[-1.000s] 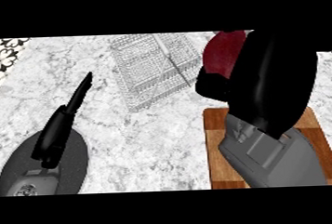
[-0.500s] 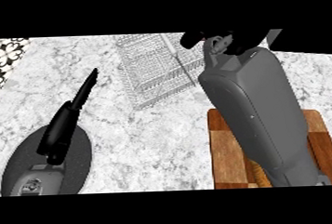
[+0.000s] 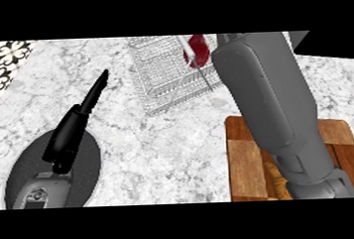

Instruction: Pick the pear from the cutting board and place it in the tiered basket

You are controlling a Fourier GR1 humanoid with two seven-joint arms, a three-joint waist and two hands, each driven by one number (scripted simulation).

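Observation:
The pear (image 3: 197, 49) is dark red and shows over the far part of the wire tiered basket (image 3: 167, 77), just left of my right forearm (image 3: 267, 103). Whether it rests in the basket or is still held cannot be seen. The right forearm reaches from the lower right across the wooden cutting board (image 3: 246, 163) and runs out past the top of the view, so the right hand is hidden. My left hand (image 3: 69, 132) lies at the left with its fingers straight, pointing away, holding nothing.
The left forearm covers a dark oval plate (image 3: 86, 174) at the lower left. A black-and-white patterned surface (image 3: 4, 65) borders the marble counter (image 3: 159, 147) at the far left. The counter's back edge runs along the top right.
My right arm has stretched further forward over the basket and its hand has passed out of the top of the view. The red pear now shows above the basket. The left hand stayed put.

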